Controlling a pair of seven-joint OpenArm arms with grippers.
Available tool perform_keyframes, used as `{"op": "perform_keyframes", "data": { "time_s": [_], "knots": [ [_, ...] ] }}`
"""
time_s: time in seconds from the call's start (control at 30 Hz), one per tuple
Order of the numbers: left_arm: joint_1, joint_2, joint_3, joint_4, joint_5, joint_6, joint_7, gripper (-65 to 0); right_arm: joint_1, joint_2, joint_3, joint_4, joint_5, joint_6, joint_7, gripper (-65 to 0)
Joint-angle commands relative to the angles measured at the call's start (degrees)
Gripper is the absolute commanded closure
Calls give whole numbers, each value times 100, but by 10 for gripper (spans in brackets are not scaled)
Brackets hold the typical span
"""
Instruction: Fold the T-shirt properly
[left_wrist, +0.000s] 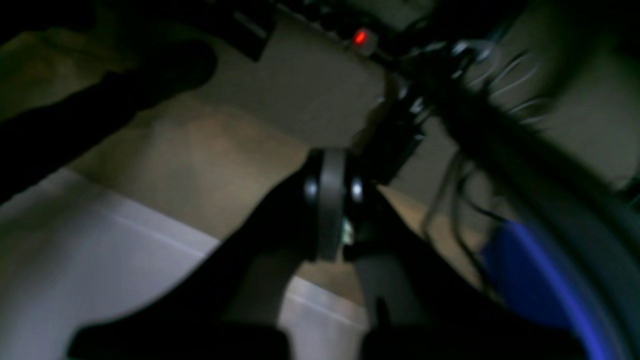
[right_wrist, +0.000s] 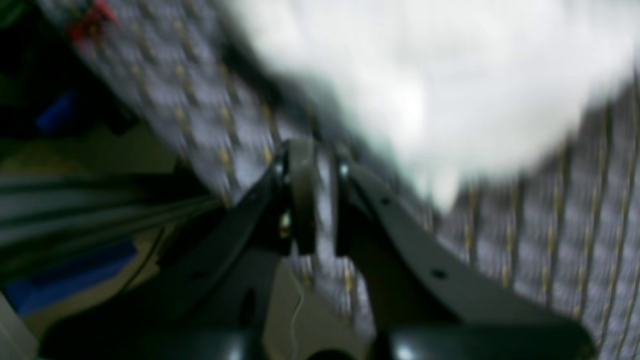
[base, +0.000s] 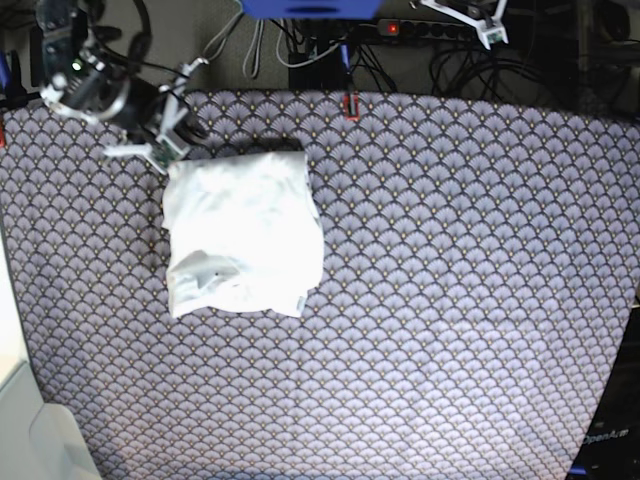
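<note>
The white T-shirt (base: 243, 232) lies folded into a rough, wrinkly rectangle on the patterned table cover (base: 450, 280), left of centre. In the right wrist view it is a white blur (right_wrist: 425, 75) just beyond the fingers. My right gripper (base: 158, 153) hovers over the cover at the shirt's far left corner, apart from the cloth. Its jaws (right_wrist: 320, 200) stand almost together with nothing between them. My left gripper (base: 478, 20) is off the table at the back right. In the left wrist view it (left_wrist: 332, 200) is shut and empty above the floor.
A power strip with a red light (base: 392, 28) and cables lie behind the table's back edge; the light also shows in the left wrist view (left_wrist: 361, 37). A blue box (base: 310, 8) stands at the back. A small red clip (base: 349, 104) sits on the back edge.
</note>
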Motion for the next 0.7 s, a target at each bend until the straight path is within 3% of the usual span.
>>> {"op": "perform_keyframes", "data": {
  "time_s": [0.0, 0.13, 0.27, 0.47, 0.67],
  "knots": [
    [-52, -11, 132, -291, 57, 2, -297, -2, -194, 169, 152, 71, 114, 32, 293, -41],
    [-606, -28, 835, -1636, 57, 2, -1291, -2, -880, 415, 706, -360, 105, 32, 820, -41],
    [-1266, -11, 1407, -2638, 48, 2, -1704, -2, -994, 415, 1084, -1274, 105, 32, 1172, -40],
    [-2145, -2, 1776, -3640, 30, -7, -1756, -3, -854, 406, 1146, -3173, 79, 32, 1831, -40],
    [-2830, -2, 1811, -4598, 30, -77, -1774, -3, -124, 222, 1146, -5784, -1178, 32, 2974, -40]
  ]
}}
